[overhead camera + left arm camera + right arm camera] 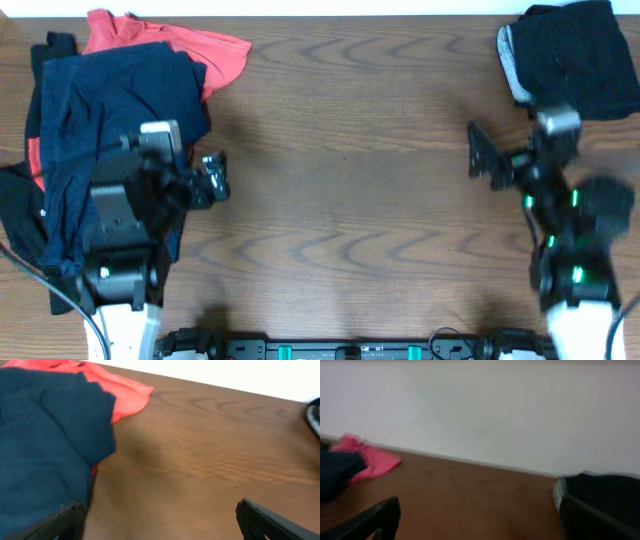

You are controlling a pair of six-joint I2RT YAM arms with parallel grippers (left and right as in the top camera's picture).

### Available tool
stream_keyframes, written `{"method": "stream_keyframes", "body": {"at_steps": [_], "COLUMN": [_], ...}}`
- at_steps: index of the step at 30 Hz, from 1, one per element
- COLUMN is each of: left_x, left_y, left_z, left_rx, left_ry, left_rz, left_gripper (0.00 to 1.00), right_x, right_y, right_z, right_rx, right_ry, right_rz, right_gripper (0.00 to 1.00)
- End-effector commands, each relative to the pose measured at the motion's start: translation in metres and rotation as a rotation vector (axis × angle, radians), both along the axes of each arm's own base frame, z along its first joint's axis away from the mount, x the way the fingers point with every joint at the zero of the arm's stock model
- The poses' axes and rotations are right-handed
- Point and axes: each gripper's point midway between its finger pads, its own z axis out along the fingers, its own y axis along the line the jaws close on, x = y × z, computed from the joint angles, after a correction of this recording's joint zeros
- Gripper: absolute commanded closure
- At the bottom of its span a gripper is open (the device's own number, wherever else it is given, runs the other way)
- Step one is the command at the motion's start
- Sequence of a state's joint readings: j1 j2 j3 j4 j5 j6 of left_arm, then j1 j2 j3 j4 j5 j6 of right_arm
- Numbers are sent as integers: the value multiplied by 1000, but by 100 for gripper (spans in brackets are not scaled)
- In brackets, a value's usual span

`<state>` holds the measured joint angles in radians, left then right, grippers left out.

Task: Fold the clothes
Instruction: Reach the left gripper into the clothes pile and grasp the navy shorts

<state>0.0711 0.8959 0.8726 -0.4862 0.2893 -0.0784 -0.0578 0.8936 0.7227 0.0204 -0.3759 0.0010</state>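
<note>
Rumpled navy clothes [110,110] lie heaped at the left end of the table [350,150], over a coral shirt [215,55]. A neater black and grey stack [575,55] sits in the far right corner. The left tool [217,177] hangs just beside the navy heap, fingers spread and empty. The right tool [480,153] hovers near the stack, likewise spread.

A brown wood-grain table [340,180] meets a white wall [480,415].

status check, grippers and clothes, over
Left gripper open, empty, beside navy pile. Right gripper open, empty, near black and grey stack. Coral-red shirt crumpled under navy pile. No obstruction seen.
</note>
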Motion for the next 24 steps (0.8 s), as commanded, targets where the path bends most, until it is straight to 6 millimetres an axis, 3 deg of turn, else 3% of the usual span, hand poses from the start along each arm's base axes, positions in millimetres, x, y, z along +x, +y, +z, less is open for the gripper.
{"method": "stream_keyframes", "body": {"at_steps": [1,6,9,14,20,24], "left_x": [6,8,10,11,-6,-16], "left_y": [-11,-13,2,55,136,174], "left_z": [4,-2,-5,-27,-71,-88], "left_rx": [-47,-32,-5,-26,-63,-93], "left_ry": [12,26,35,128,290,331], "left_rz": [-54,-87,-25,198,479,593], "left_gripper": [2,2,2,2,2,2], "right_x": [26,68,84,84,81,79], "right_y": [26,29,32,44,44,46], "right_z": [5,-15,-22,-31,-37,-41], "right_rx": [28,70,138,170,156,140], "right_ry": [102,339,394,423,446,454], "right_rz": [163,187,194,274,278,288], "right_gripper": [1,1,1,1,5,5]}}
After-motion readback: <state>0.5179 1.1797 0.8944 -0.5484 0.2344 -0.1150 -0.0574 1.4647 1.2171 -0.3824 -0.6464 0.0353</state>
